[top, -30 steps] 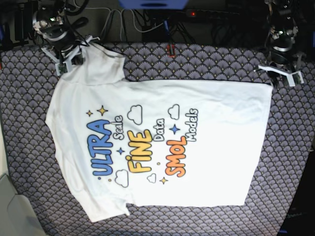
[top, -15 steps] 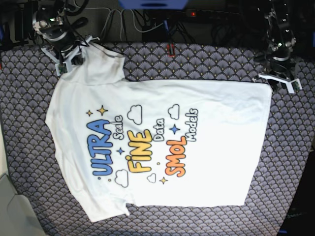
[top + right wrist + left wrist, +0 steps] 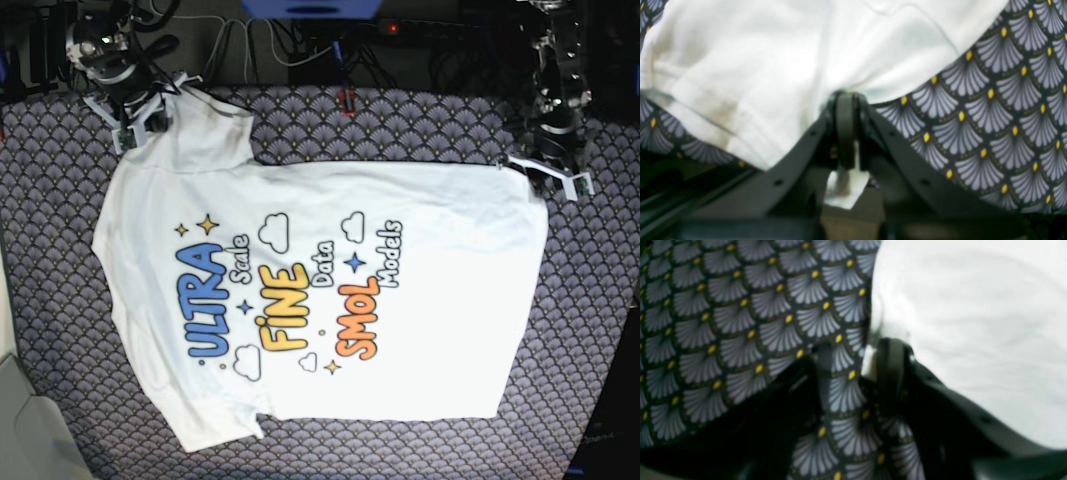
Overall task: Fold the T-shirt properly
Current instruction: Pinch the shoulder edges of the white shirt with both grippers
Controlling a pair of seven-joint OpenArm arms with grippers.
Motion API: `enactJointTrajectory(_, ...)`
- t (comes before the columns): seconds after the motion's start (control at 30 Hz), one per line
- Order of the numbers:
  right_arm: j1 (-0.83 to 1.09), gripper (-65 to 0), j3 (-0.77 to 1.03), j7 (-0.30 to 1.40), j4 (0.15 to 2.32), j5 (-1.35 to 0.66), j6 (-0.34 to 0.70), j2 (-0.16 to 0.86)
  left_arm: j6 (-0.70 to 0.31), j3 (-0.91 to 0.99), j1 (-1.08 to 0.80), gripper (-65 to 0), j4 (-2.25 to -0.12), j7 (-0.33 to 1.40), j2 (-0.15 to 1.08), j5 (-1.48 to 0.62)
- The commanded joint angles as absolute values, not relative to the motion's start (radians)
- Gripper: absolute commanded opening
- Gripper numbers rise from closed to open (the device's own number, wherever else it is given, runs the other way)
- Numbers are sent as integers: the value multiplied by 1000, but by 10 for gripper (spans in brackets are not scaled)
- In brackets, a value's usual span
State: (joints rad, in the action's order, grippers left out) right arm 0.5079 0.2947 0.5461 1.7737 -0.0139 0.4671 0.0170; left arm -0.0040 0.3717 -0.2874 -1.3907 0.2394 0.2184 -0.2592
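Observation:
The white T-shirt (image 3: 320, 290) lies flat with its print up on the patterned cloth. My right gripper (image 3: 133, 118) is at the far left of the base view, shut on the edge of the upper sleeve. The right wrist view shows its fingers (image 3: 846, 126) closed, with white fabric (image 3: 773, 66) pinched between them. My left gripper (image 3: 545, 175) is at the shirt's upper right hem corner. In the left wrist view it (image 3: 855, 360) is open. One finger (image 3: 891, 366) is at the shirt's edge (image 3: 973, 323) and the other is over the bare cloth.
The table is covered by a grey fan-patterned cloth (image 3: 420, 125). Cables and a blue object (image 3: 310, 8) lie along the dark back edge. A grey surface (image 3: 25, 430) sits at the lower left corner. The right arm's base stands at the back left.
My left gripper has moved left and slightly down in the base view, reaching the shirt's upper right hem corner. The right gripper has not moved.

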Motion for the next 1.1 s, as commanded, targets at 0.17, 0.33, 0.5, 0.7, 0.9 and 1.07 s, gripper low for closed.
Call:
enactJointTrajectory(0.17,516,-650,294,578,1776,5,466,22,-7,378,-286,-426,-1403,226,231,-259)
enactJointTrajectory(0.33,516,-650,292,578,1776,5,466,22,-7,374,-288,-428,-1402,226,231,-259)
enactJointTrajectory(0.5,516,-650,292,578,1776,5,466,22,-7,374,-282,-429,-1325,223,226,-260)
enactJointTrajectory(0.7,516,-650,292,578,1776,5,466,22,-7,367,-282,-484,-1299,222,225,-260)
enactJointTrajectory(0.9,516,-650,291,578,1776,5,466,22,-7,331,-289,-634,-1297,223,231,-260)
enactJointTrajectory(1.07,516,-650,291,578,1776,5,466,22,-7,331,-295,-645,-1310,223,229,-260)
